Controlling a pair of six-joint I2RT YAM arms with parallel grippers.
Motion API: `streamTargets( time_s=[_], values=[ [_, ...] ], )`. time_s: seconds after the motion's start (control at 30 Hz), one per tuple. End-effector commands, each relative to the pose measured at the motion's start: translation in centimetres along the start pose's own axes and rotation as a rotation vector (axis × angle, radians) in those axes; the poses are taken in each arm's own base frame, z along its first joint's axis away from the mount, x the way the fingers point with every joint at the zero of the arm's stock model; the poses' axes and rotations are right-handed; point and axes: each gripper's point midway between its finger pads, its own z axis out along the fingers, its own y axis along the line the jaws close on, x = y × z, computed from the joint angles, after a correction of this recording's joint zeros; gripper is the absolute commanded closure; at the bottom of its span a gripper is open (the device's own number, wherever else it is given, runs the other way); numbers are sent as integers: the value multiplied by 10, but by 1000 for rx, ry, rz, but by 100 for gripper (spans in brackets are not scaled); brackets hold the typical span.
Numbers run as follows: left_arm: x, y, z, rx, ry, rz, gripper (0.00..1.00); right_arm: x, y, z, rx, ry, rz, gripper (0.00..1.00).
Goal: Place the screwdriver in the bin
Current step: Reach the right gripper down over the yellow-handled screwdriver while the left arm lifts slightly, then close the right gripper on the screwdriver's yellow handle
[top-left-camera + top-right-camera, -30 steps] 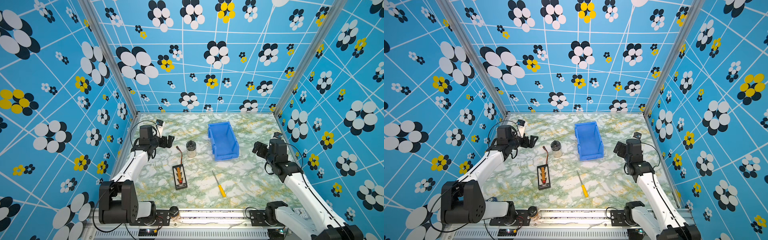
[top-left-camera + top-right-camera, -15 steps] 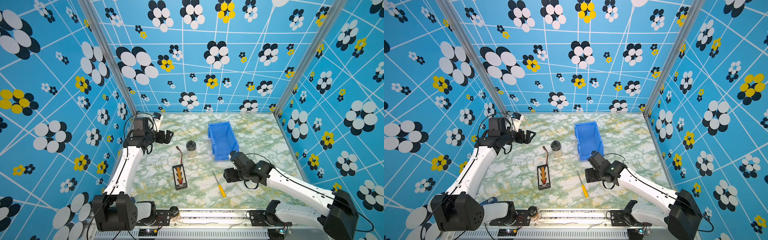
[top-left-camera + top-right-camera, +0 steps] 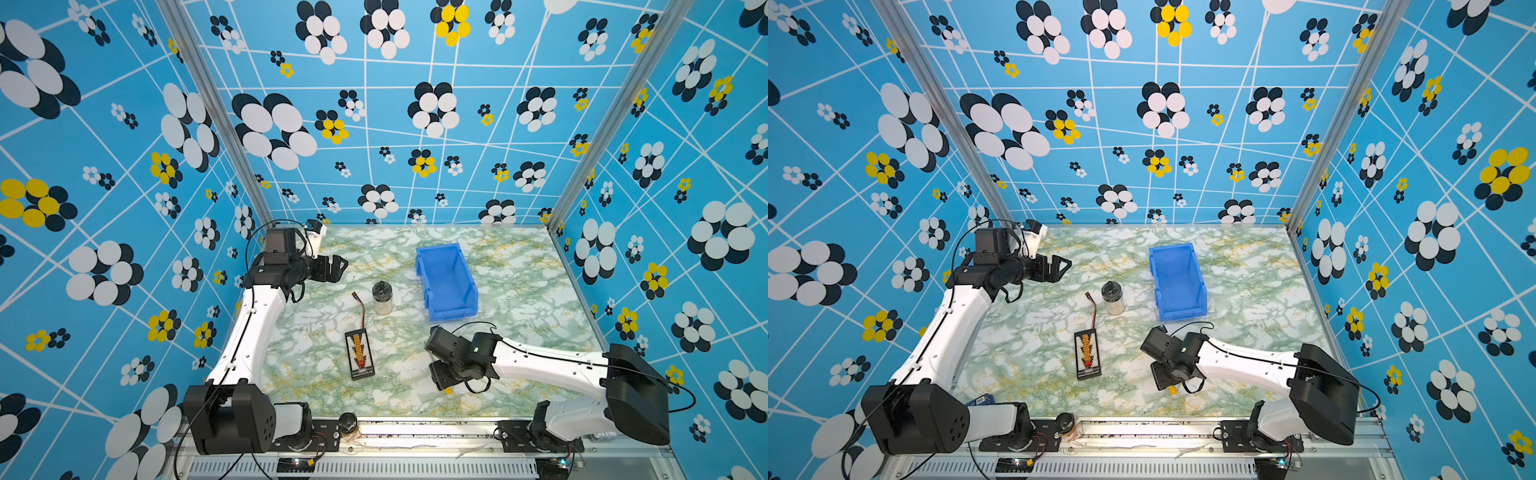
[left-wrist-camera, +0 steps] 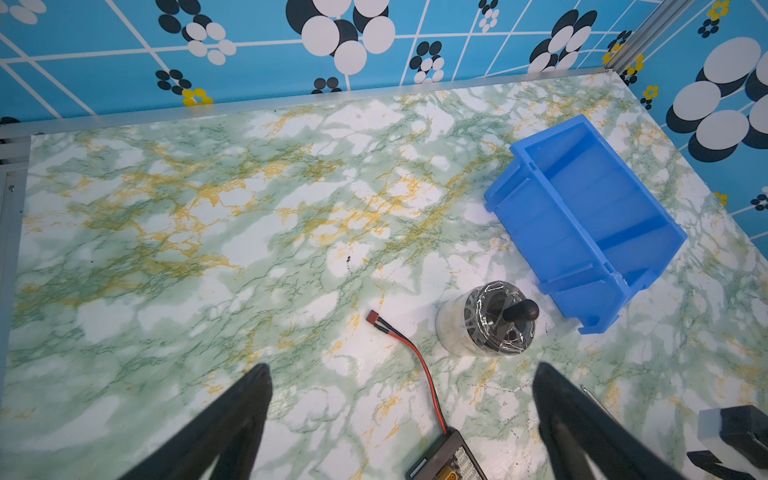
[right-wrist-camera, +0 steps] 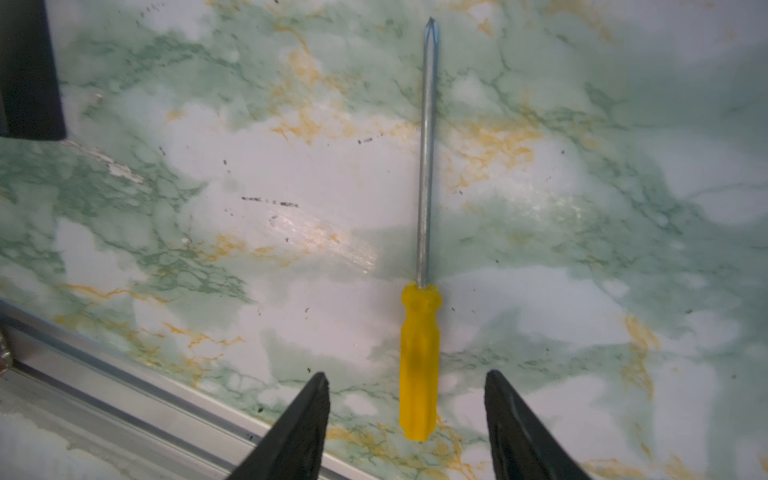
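Well outside bin [image 3: 448, 277], screwdriver [image 5: 419, 353] on tabletop [image 5: 249, 187]

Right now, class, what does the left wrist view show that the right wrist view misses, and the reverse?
Only the left wrist view: the blue bin, the black-lidded jar and a red wire. Only the right wrist view: the yellow handle of the screwdriver, lying flat between the tips of the open right claw, untouched. Both: the green marbled tabletop.
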Motion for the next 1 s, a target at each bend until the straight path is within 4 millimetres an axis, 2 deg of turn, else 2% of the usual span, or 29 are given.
streamTargets(
  time_s=[0.0,0.43,0.87,0.97],
  values=[
    [-2,-2,-2,12,10,-15,1,5,-3,10,38,26,23,41],
    [3,-9,2,52,26,-11,1,18,-16,25,124,62,51,52],
    [-2,-11,3,68,1,-13,1,20,-25,26,177,61,44,57],
    [-2,-13,5,83,-5,-23,1,21,-26,27,179,62,41,62]
  ],
)
